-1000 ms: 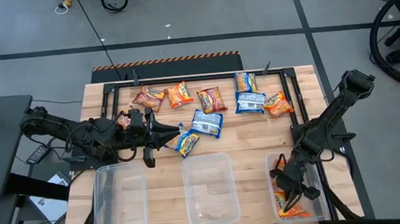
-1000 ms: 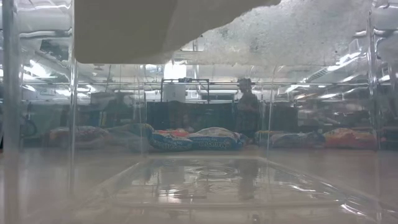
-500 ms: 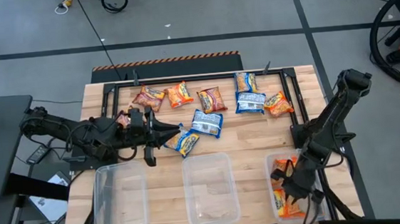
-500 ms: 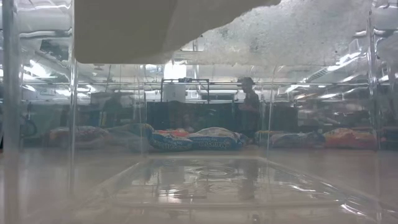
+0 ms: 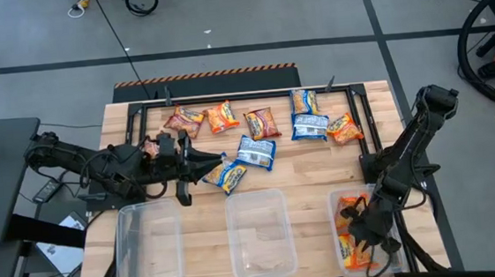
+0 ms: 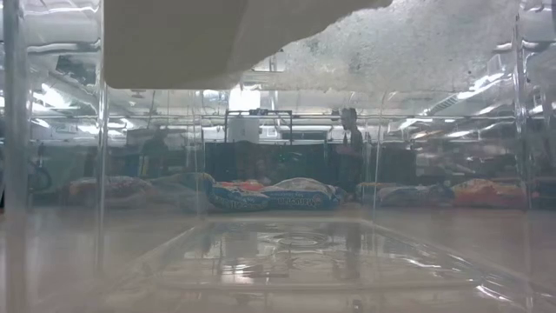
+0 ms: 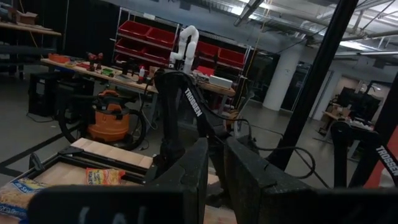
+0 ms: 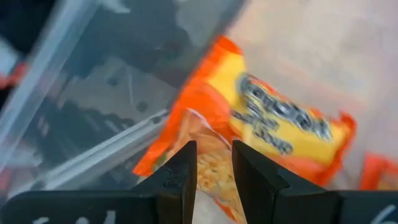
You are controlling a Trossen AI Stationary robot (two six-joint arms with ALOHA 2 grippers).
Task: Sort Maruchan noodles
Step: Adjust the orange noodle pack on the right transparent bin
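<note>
Right gripper is hanging in the right bin at the bench's front right corner, fingers slightly parted over orange packets. Left gripper, fingers nearly together, is touching a blue-and-white packet.

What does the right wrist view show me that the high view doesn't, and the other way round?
Only the right wrist view: the right gripper close up, fingers slightly apart over an orange packet, holding nothing.
Only the high view: the left gripper by a blue-and-white packet, two empty bins, and the unsorted packets along the far edge.
Both: the right bin with orange packets inside.
</note>
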